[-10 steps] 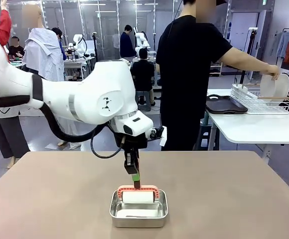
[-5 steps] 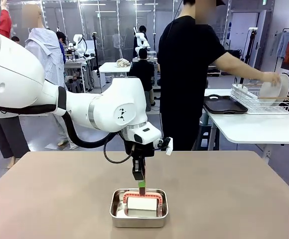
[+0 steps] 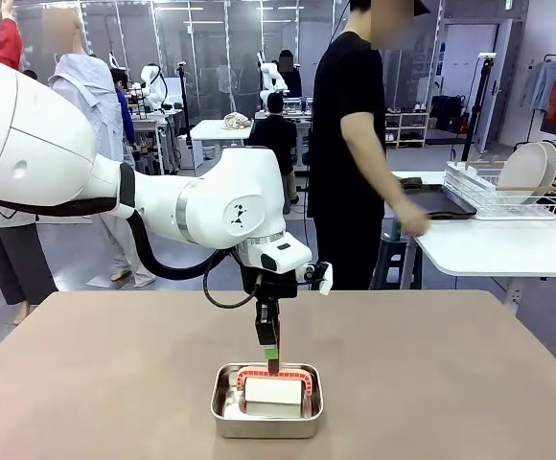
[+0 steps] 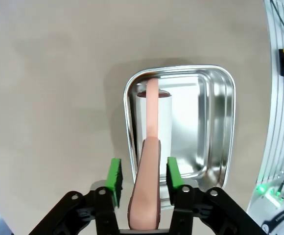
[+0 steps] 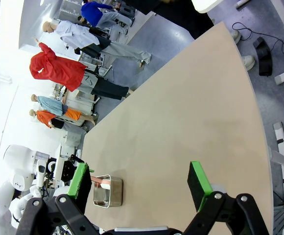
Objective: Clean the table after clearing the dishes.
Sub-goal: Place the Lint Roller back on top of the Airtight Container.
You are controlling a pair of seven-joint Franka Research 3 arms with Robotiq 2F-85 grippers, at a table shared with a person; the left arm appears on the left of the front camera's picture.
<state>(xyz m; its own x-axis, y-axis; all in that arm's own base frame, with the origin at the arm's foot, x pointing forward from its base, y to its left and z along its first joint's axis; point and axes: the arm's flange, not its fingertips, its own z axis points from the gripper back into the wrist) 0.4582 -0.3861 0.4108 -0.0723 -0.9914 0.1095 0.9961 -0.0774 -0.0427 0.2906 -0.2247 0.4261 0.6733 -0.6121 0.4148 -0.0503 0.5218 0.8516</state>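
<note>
With the left gripper (image 4: pixel 143 171) hanging over the steel pan (image 3: pixel 222 412), jaws apart either side of the cleaning roller's salmon handle (image 4: pixel 151 117) and clear of it, lift straight up so neither green pad snags the handle or drags the pan across the tan table (image 3: pixel 451 364). Leave the right gripper (image 5: pixel 138 182) parked wide open above the bare tabletop, with the white plates (image 3: pixel 525 171) already standing in the wire rack (image 3: pixel 489 196) on the side table. Differs from a second ago: then pinched and propped on the pan's far rim, the roller (image 3: pixel 273 391) now lies inside, released, and the person's hand (image 3: pixel 414 222) is off the plate and down by the dark tray (image 3: pixel 441 201).
</note>
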